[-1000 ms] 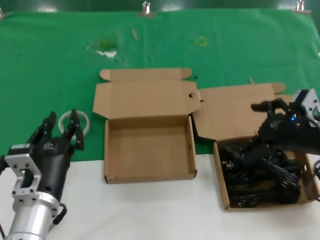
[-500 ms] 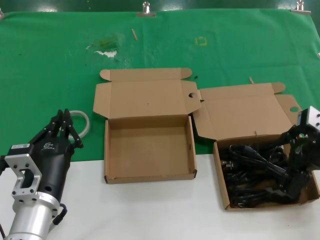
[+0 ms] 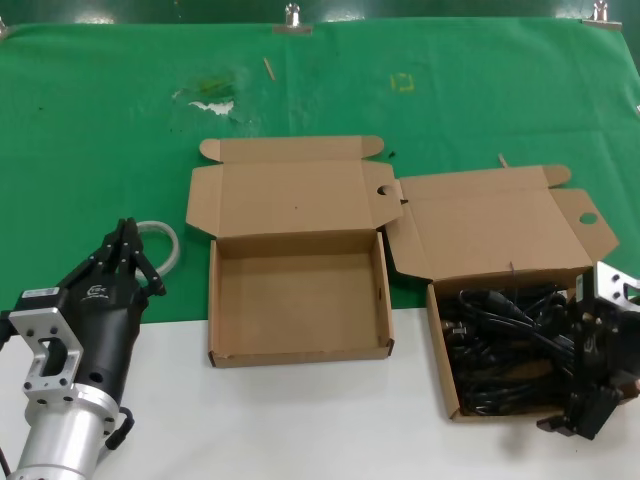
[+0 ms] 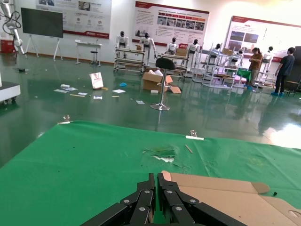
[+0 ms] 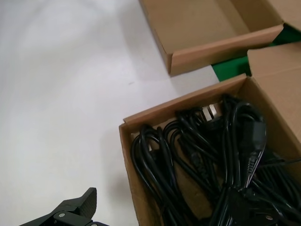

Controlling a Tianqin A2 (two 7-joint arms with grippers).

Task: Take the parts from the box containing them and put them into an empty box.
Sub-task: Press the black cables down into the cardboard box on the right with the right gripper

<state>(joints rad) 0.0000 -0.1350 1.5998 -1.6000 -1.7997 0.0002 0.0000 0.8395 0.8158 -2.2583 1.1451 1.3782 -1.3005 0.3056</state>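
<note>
Green cloth [image 3: 100,120] covers the far part of the table; its near edge is bare white [image 3: 300,420]. Near the middle, straddling the cloth's near edge, sits the empty box [image 3: 298,298], lid hinged back. Just beside it, toward the table's right edge, stands the box of parts [image 3: 445,370], its holed ear splayed out, full of coiled black cables [image 3: 500,345]. The right gripper [image 3: 590,415] hangs at that box's near right corner; its claw is open. The left gripper [image 3: 128,250], claw closed and empty, waits near the left edge, over a ring of tape [image 3: 165,240].
</note>
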